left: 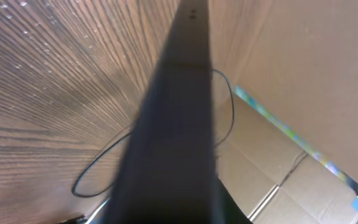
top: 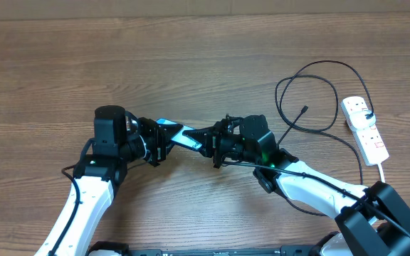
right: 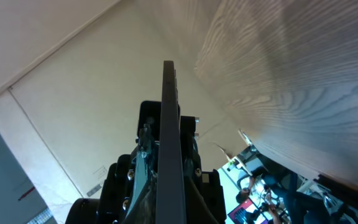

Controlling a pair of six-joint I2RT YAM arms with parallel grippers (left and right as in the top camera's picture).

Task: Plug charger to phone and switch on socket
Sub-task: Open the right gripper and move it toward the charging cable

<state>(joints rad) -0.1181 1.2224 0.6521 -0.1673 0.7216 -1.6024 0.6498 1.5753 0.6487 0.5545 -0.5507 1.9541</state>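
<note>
While right gripper [top: 208,141] clamps phone [top: 176,132], left gripper [top: 156,139] hold unclear; screen mostly hidden.

Overhead view: bright, even light, sharp focus, soft shadows on the table [top: 191,57]. Left wrist view: phone [left: 179,93] is close and blurred.

Overhead camera: fixed high, facing straight down on the counter [top: 205,50], whole workspace covered. Left wrist camera: very near the phone [left: 173,124], facing right along its edge. Right wrist camera: equally near, facing left. All three views share the phone.
</note>
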